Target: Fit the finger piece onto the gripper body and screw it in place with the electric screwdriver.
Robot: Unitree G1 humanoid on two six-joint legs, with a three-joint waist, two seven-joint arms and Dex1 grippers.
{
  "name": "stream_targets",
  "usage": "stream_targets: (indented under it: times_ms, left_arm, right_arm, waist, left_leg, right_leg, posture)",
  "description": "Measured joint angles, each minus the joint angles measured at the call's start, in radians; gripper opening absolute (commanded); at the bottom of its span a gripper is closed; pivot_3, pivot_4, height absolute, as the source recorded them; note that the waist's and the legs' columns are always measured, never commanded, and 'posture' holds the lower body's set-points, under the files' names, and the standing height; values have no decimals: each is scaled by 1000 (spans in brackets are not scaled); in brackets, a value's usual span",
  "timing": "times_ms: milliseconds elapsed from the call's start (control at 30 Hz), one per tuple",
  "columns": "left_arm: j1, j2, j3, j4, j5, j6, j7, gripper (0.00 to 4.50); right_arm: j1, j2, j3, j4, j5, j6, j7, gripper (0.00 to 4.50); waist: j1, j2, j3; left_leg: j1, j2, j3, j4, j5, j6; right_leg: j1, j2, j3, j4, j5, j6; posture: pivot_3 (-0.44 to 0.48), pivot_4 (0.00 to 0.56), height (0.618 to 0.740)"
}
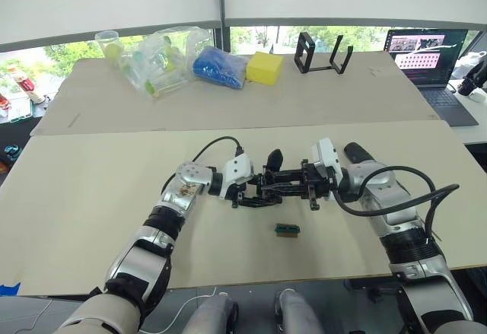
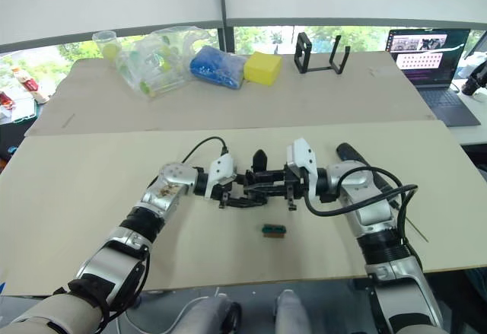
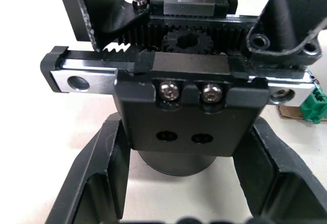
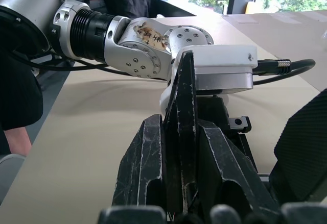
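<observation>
Between both end effectors, unlabelled gripper body (image 1: 278, 184)

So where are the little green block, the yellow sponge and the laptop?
green block (image 1: 287, 230): left eye view, its top.
yellow sponge (image 1: 264, 68): left eye view, front face.
laptop (image 1: 423, 52): left eye view, its screen.

You can't see where the gripper body (image 1: 283, 182) meets either tool, since both crowd over it. The laptop (image 1: 431, 62) on the far surface is fully in the left eye view, and the teal-green block (image 3: 315, 106) is too.
</observation>
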Motion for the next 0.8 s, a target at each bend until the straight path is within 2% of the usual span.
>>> stream_targets:
  times_ms: [600, 800]
  left_arm:
    - [15, -5, -1, -11, 1, 2, 18, 2282]
    - [30, -3, -1, -27, 1, 3, 25, 2282]
  right_arm:
    - [79, 5, -23, 4, 0, -84, -22, 397]
    - [50, -7, -2, 26, 5, -40, 12, 396]
  waist:
    - [3, 0, -3]
    - [3, 0, -7]
  left_leg:
    - [2, 0, 0, 0, 0, 0]
    - [3, 0, 0, -1, 0, 0]
  right_leg:
    - [2, 1, 0, 0, 0, 0]
    - [2, 0, 0, 0, 0, 0]
  posture:
    - [0, 150, 740]
    - [0, 150, 740]
